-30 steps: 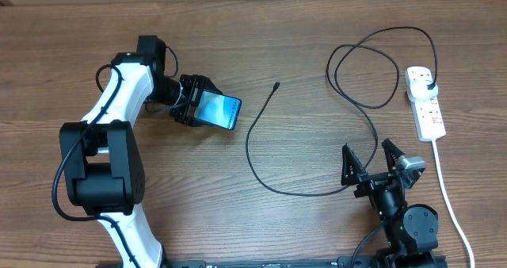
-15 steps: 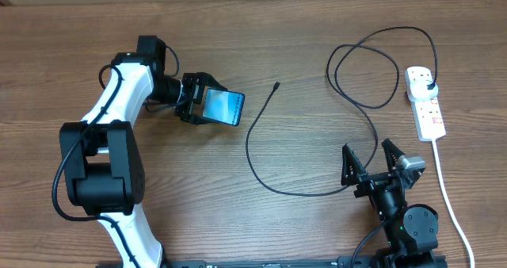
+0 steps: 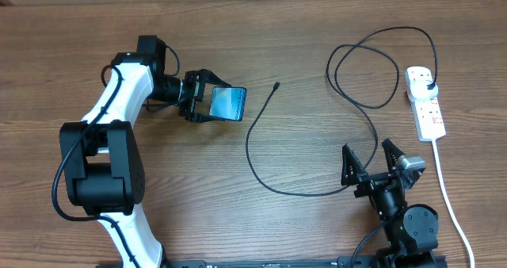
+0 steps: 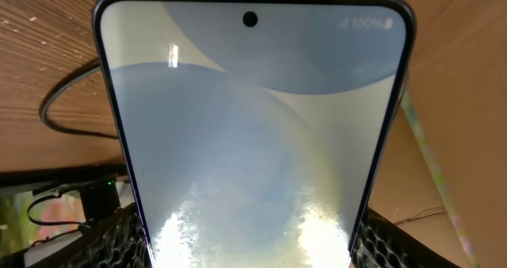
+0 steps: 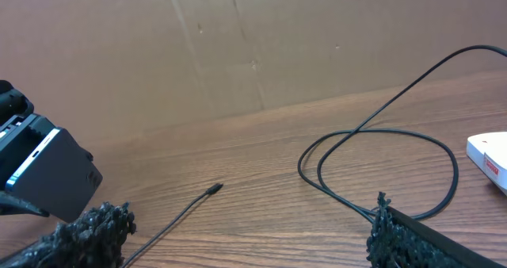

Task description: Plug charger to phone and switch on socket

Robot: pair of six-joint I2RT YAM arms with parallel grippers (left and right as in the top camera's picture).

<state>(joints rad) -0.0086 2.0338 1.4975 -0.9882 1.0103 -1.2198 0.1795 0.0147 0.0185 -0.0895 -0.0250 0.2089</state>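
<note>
Currently the phone (image 3: 230, 103) is clamped by the left gripper (image 3: 218, 103), just left of the connector tip (image 3: 276, 86) of the charger (image 3: 252, 153), which lies on the table (image 3: 301, 30). The right gripper (image 3: 370, 158) is spread wide, empty. The phone could be twisted in the grip if the tip is met off-line. Since a second ago, the phone has been carried rightward and squared up.

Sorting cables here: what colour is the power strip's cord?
The cord is white; overhead view.

A robot lab bench: left arm (image 3: 119, 101), right arm (image 3: 404, 220), wood-grain table (image 3: 238, 236), cardboard backdrop (image 5: 238, 46).
</note>
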